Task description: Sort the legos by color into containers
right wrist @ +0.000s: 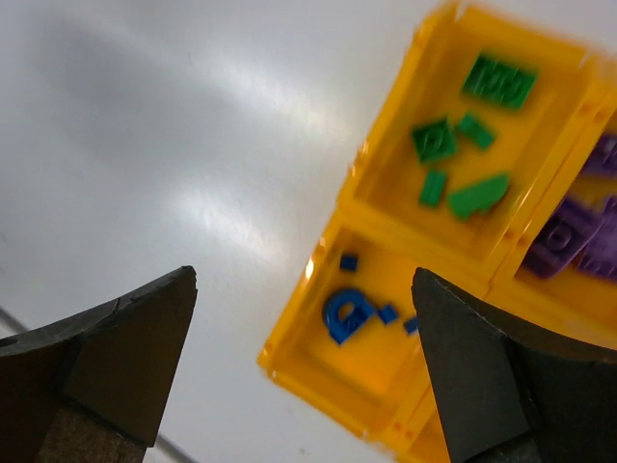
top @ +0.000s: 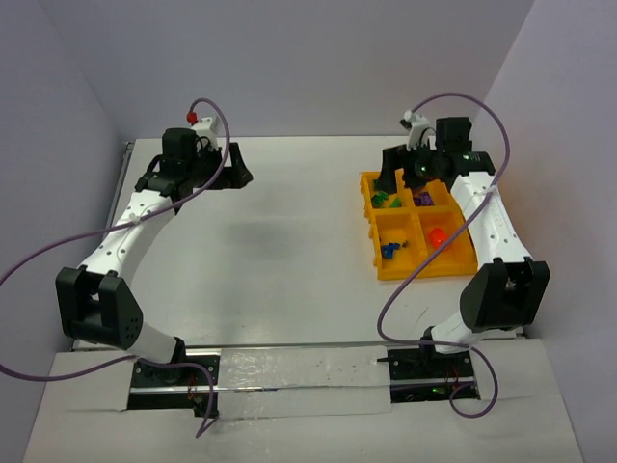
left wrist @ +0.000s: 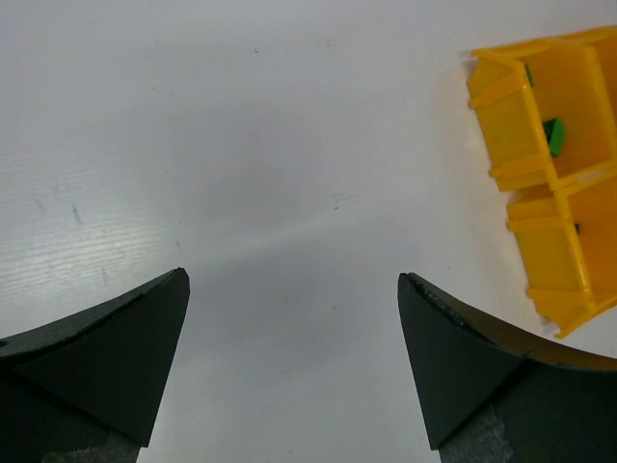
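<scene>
Well, both left gripper (left wrist: 293, 278) and right gripper (right wrist: 304, 280) are gaping empty, the right hovering high over the tray (top: 424, 271), well clear of it.

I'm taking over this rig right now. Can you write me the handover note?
Left gripper: open, empty, over the table, apart from the tray.
Right gripper: open, empty, above the tray.
Done: green legos, purple legos, blue legos and an orange piece lie in separate compartments.
Left: no piece shows outside the tray; probably only pulling both arms back.
</scene>
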